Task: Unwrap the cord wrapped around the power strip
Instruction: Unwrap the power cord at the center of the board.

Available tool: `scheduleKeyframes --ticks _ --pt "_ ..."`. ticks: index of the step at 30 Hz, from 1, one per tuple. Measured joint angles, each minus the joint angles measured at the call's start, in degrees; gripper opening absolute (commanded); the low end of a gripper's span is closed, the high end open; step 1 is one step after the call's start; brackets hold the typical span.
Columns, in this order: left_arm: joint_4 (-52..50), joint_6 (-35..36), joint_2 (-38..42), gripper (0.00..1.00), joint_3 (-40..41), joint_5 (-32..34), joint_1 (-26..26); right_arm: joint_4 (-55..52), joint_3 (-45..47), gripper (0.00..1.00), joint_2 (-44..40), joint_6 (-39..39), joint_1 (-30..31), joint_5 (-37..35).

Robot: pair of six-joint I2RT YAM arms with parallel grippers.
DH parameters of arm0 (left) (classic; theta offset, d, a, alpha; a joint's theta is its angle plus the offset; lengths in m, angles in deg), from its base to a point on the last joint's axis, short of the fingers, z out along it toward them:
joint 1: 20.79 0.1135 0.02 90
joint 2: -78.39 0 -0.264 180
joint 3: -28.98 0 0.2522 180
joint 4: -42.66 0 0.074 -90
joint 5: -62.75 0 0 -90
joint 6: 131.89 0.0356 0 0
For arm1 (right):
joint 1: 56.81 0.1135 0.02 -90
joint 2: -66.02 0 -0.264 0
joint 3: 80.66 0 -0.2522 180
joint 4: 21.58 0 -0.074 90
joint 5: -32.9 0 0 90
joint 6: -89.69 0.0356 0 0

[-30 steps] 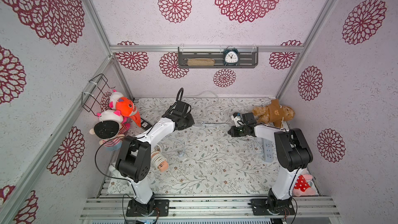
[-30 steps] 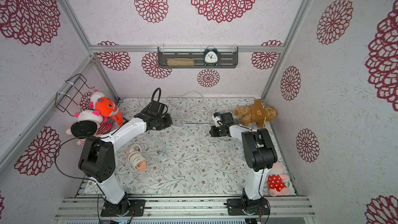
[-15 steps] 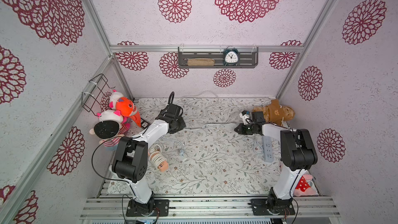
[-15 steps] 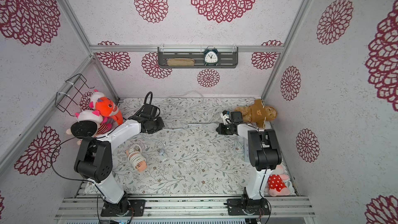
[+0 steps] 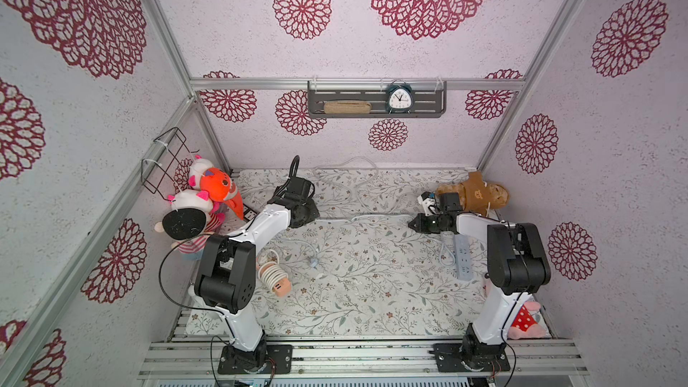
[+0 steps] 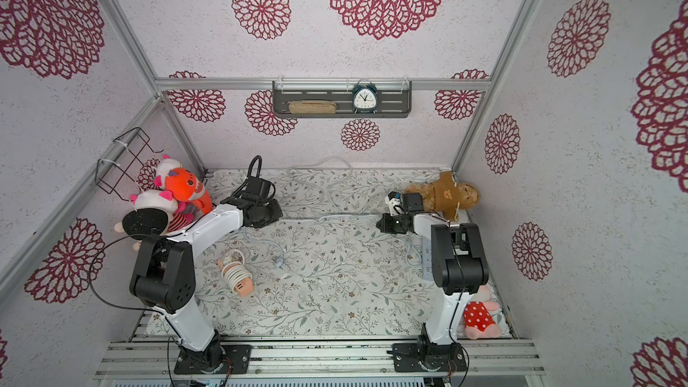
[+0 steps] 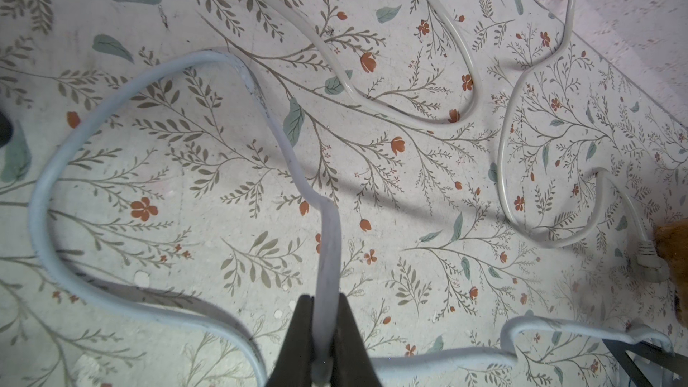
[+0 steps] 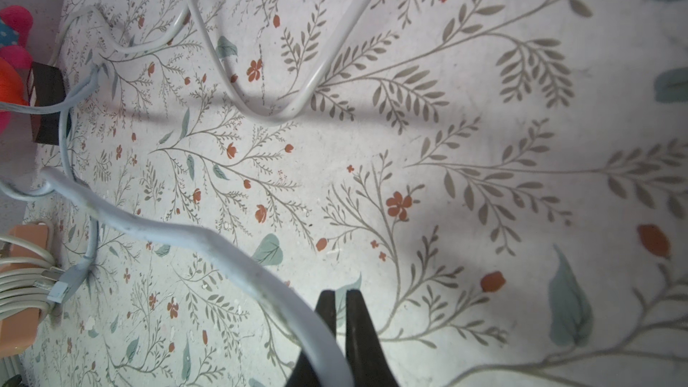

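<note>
Cord (image 7: 327,240), pale blue, is clamped between the jaws of the left gripper (image 7: 324,301). The right gripper (image 8: 338,295) is closed; the cord is draped across one finger, grip undetermined. The power strip (image 5: 462,256) is laid flat beside the right arm.

The front half of the mat (image 5: 372,292) gives the widest free room. The pink power strip (image 5: 273,278), with its cord wound around it, lies there, toward the left side, with the pale blue cord's plug near it and a plush toy in the right corner. Across the middle, the pale blue cord (image 5: 357,218) runs between the left gripper (image 7: 322,301) and the right gripper (image 8: 340,295) as a low barrier. Behind it, white cord loops (image 5: 353,186) cover the back of the mat. Plush toys (image 5: 208,195) block the left edge. A brown teddy bear (image 5: 474,193) and the pale blue power strip (image 5: 463,259) crowd the right.
</note>
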Motion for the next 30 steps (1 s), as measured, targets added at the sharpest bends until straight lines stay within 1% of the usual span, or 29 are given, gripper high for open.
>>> scheduleKeyframes --ticks 4,5,6,8,10,11,16,21,22,27,29,30 --pt "0.0 0.0 -3.7 0.00 -3.3 0.2 -1.1 -0.1 -0.1 0.00 0.0 0.0 0.0 -3.0" --pt "0.0 -0.1 -4.5 0.00 -4.0 0.4 -1.5 -0.4 -0.3 0.02 0.0 0.0 0.0 -4.2" --pt "0.0 -0.1 -5.4 0.00 -4.7 0.5 -2.0 -0.8 -0.6 0.05 0.1 -0.1 0.0 -5.3" --pt "0.0 -0.3 -7.0 0.07 -6.0 0.9 -2.9 -1.3 -1.5 0.11 0.5 -0.3 0.0 -7.6" --pt "-0.1 -0.5 -8.5 0.11 -7.1 1.4 -3.6 -1.6 -2.5 0.22 0.9 -0.6 0.0 -10.0" --pt "-0.2 -0.5 -9.1 0.13 -7.6 1.6 -3.8 -1.7 -2.7 0.25 1.0 -0.4 0.0 -11.0" --pt "-1.0 -0.3 -12.4 0.31 -8.5 4.1 -3.6 -2.9 -3.3 0.42 1.1 -0.5 -0.1 -15.2" --pt "-1.3 0.0 -13.3 0.49 -8.5 5.0 -3.4 -4.2 -4.4 0.47 1.1 -0.4 0.0 -16.9" --pt "-1.3 0.1 -13.3 0.53 -8.5 5.1 -3.4 -4.3 -4.6 0.50 1.1 -0.5 0.0 -17.2" --pt "-1.2 0.4 -13.2 0.66 -8.3 5.5 -3.4 -5.4 -5.2 0.58 1.1 -0.3 0.2 -17.5" --pt "-1.2 0.6 -12.8 0.71 -8.1 5.5 -3.4 -6.4 -5.7 0.65 1.0 -0.3 0.3 -17.4" --pt "-1.2 0.8 -12.4 0.73 -8.0 5.5 -3.4 -7.0 -6.1 0.65 0.9 -0.4 0.5 -17.4"
